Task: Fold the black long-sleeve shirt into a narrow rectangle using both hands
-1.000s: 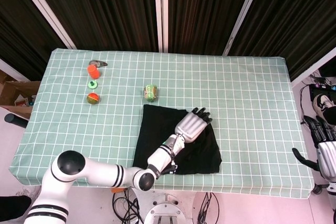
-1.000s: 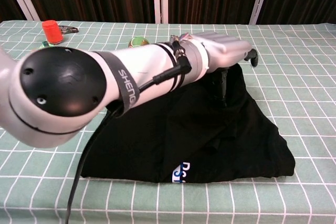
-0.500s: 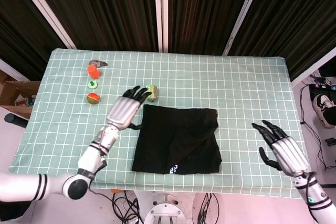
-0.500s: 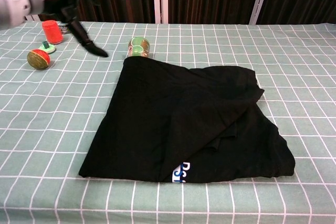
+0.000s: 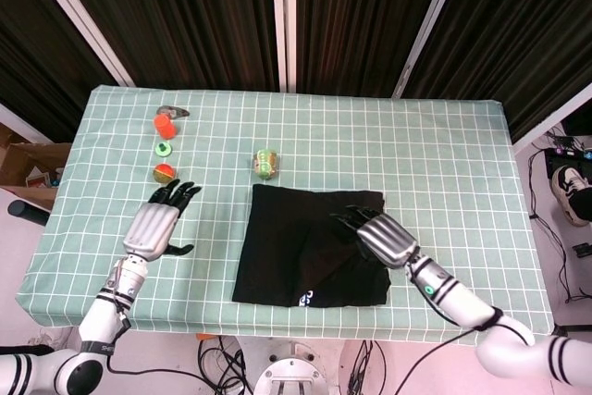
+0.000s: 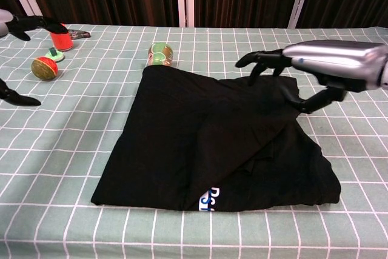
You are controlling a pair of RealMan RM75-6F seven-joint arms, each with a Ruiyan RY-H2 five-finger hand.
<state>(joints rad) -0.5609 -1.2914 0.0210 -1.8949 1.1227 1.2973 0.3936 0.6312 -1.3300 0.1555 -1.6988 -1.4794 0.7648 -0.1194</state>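
The black long-sleeve shirt (image 5: 310, 245) (image 6: 206, 144) lies folded into a rough square near the table's front edge, with a white-and-blue logo at its front hem. My right hand (image 5: 381, 234) (image 6: 315, 65) hovers over the shirt's right far corner with its fingers half closed and nothing in it. Its thumb hangs close to the shirt's right edge; contact cannot be told. My left hand (image 5: 157, 227) is open above the bare cloth, well left of the shirt. In the chest view only the left hand's fingertips (image 6: 24, 23) show at the left border.
A green-yellow can (image 5: 266, 164) (image 6: 159, 54) sits just beyond the shirt's far left corner. Further left stand an orange cup (image 5: 164, 125) (image 6: 59, 36), a green ring (image 5: 164, 148) and a red-green ball (image 5: 164, 173) (image 6: 45, 68). The checked tablecloth (image 5: 444, 164) covers the table.
My left hand has drawn back left, away from the shirt. My right hand has come in from the table's right edge to above the shirt's right side.
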